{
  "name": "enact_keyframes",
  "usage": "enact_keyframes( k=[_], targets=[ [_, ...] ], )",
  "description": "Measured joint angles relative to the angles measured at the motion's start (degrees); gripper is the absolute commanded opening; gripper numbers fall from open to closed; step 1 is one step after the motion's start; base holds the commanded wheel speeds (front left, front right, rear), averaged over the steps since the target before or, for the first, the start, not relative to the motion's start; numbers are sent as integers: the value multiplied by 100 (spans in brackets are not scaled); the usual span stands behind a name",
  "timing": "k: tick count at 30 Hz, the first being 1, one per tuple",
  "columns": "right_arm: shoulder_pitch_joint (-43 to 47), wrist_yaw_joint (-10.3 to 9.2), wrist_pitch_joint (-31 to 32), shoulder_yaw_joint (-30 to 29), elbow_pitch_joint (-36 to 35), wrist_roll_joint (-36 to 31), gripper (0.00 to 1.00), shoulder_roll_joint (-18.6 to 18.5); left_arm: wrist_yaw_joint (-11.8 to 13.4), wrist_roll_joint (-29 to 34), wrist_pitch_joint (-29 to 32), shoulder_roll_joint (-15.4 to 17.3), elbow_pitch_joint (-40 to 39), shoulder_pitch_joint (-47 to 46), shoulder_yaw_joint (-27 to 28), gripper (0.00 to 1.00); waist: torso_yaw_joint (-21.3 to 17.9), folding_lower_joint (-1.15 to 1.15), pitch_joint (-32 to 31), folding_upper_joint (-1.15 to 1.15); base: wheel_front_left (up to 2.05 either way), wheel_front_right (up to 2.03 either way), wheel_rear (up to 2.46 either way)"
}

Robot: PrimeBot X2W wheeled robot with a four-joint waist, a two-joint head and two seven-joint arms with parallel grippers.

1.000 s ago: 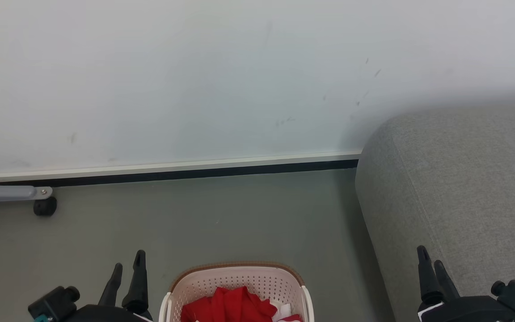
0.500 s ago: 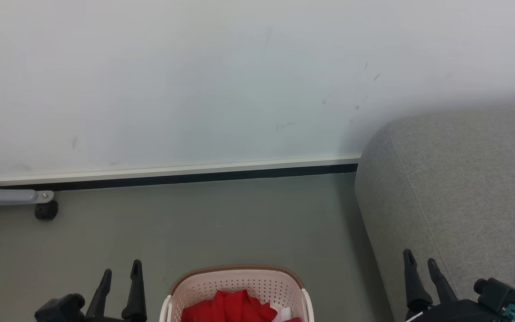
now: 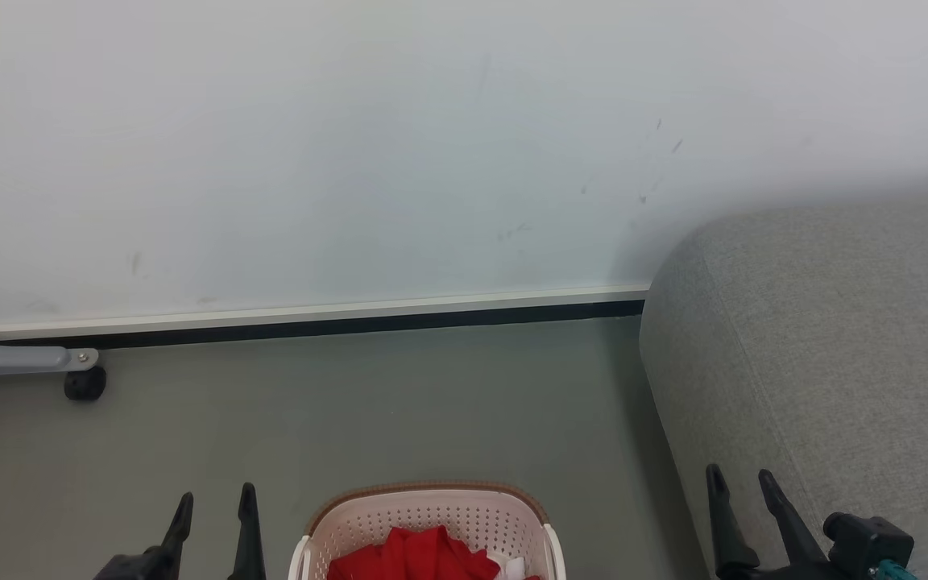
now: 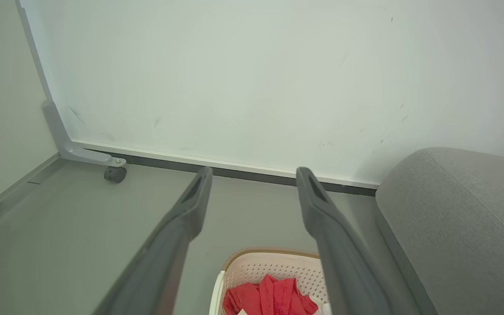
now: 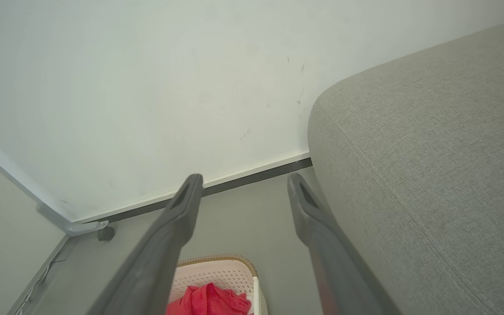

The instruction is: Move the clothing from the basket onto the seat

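My left end effector [image 3: 216, 495] hangs low at the left, its two fingers spread apart with nothing between them. My right end effector [image 3: 738, 475] is likewise released and empty, low at the right, in front of the near side of the seat [image 3: 834, 338].

The clothing [image 3: 416, 552] lies bunched inside the basket [image 3: 428, 488], red folds with a bit of white at their right edge. The basket stands on the floor [image 3: 432, 403] between my two end effectors, near the seat, with a strip of floor between them. The part of the seat that I can see is bare grey fabric.

I judge the task to be at its start: nothing is picked up yet, and the step in hand is the reach into the basket. The head view cuts off the basket's near part, so I would first bend to bring it fully into sight. Then one end effector must go down over the braided rim and clench on a thick fold of red cloth. The right one seems the better choice, since it is on the seat's side. The lift should be high enough for the trailing cloth to clear the rim without dragging the basket.
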Motion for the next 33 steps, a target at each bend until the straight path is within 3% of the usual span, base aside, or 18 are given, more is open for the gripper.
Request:
enact_keyframes(
  k=[21,33],
  targets=[
    [93,-220,-430,515,-87,-1594,100,-134,298,1696,-446,40,-144,198,-160,100,-17,0,-58,0,0,0,0],
    [95,-219,-431,505,-79,-1621,100,-143,298,1706,-446,36,-125,199,-121,100,-26,0,-51,0,0,0,0]
  ],
)
